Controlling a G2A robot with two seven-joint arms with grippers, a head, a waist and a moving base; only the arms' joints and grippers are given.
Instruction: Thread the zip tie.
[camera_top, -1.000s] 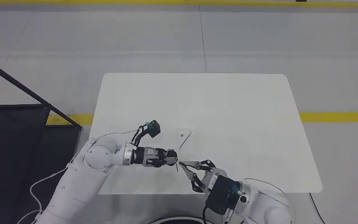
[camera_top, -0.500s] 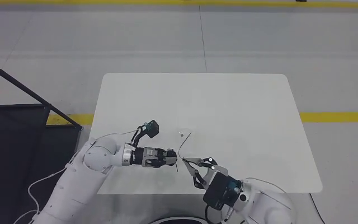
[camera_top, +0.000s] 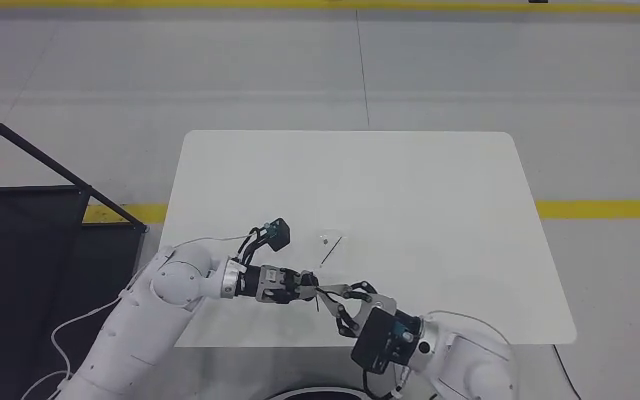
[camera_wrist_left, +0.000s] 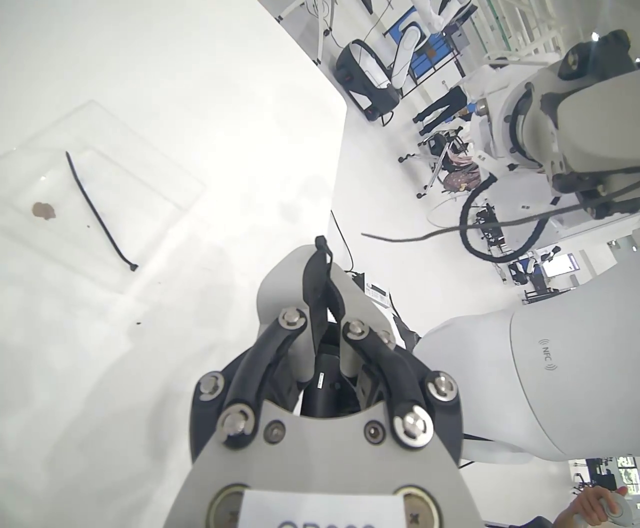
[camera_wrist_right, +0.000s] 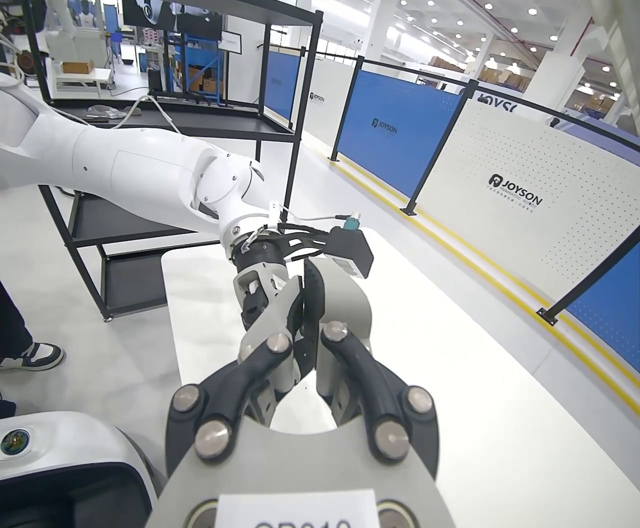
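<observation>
The table (camera_top: 440, 200) is smooth and matt. The sheet (camera_wrist_left: 165, 175) is clear, shiny plastic. The zip tie (camera_wrist_left: 95, 210) is black plastic. The left gripper (camera_wrist_left: 322, 260) has shiny metal screws.

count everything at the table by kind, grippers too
white table: 1
clear plastic sheet: 1
thin black zip ties: 2 (loose zip tie on the sheet, held zip tie in the left gripper)
grey grippers: 2 (left gripper, right gripper)
total: 6
</observation>
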